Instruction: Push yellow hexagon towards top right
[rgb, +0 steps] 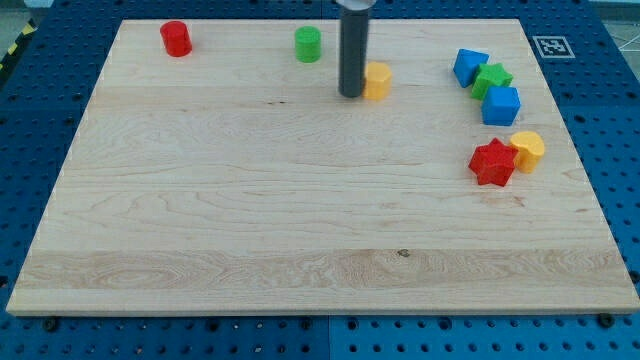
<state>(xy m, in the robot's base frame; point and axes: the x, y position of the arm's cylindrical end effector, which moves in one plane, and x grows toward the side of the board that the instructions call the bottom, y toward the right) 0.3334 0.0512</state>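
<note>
The yellow hexagon (378, 80) lies near the view's top, a little right of centre, on the wooden board (300, 220). My tip (351, 94) stands right against the hexagon's left side; the dark rod rises from it out of the view's top and hides a sliver of the block's left edge.
A red cylinder (176, 38) is at the top left and a green cylinder (308, 44) is left of the rod. At the right are a blue block (469, 66), a green star (492, 79), a blue cube (501, 105), a red star (493, 162) and a yellow block (528, 150).
</note>
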